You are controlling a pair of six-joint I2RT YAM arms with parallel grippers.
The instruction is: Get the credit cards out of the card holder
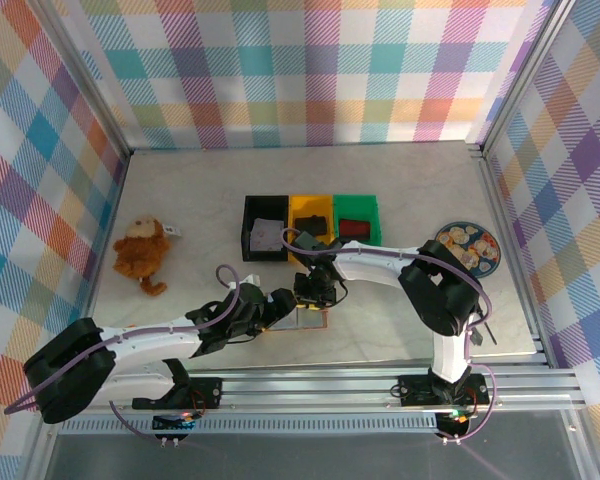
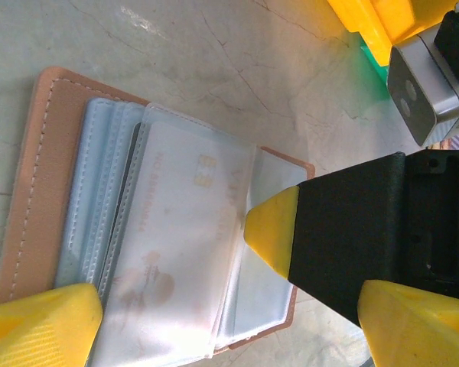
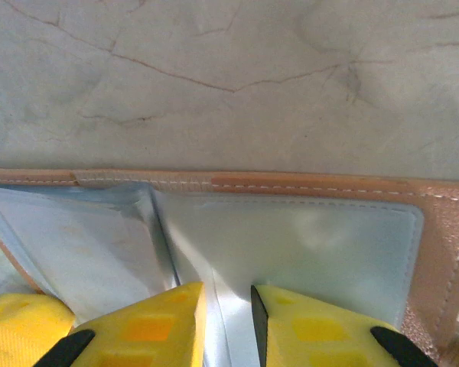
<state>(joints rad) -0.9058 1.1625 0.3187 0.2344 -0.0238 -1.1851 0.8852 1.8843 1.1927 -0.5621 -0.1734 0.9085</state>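
You had card holder [image 2: 50,191] open flat on table [image 2: 237,69]. Sleeves looked thin, floppy, slick; card [image 2: 191,229] stiff, so its exposed edge was your hold. Left gripper [image 2: 229,306] gaped wide. Right gripper [image 3: 226,306] nearly closed over a sleeve, grip unclear.

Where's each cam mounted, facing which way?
Top external: high behind the robot, facing down on the table; left arm and right arm show whole, meeting over the card holder.
Left wrist: on the left arm, facing down at the open card holder; left tool fingers wide apart at the bottom.
Right wrist: on the right arm, close above the clear sleeves; right tool fingers near together at the bottom.
Shared: both wrist views show the sleeves; left wrist also catches the right tool.
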